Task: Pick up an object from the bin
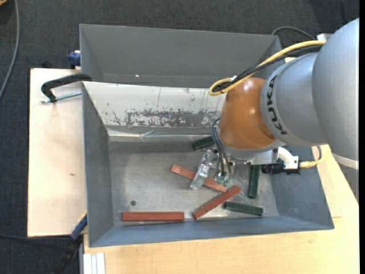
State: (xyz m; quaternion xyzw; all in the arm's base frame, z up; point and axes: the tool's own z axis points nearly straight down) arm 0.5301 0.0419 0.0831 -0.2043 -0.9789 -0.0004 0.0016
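Note:
My gripper (212,176) hangs low in the middle of the bin, right of centre, and stands open. One silver finger (202,173) comes down on a flat red-brown stick (181,171) that lies slanted on the floor. The other finger sits by that stick's right end. Nothing is lifted. A second red-brown stick (217,202) lies diagonally just in front of the gripper. A dark green stick (252,182) lies to its right, pointing front to back.
A third red-brown stick (153,216) lies along the front wall at the left. Another dark green stick (243,209) rests near the front right, and one more dark green stick (202,143) lies by the back wall under the arm. The bin's back left is bare floor.

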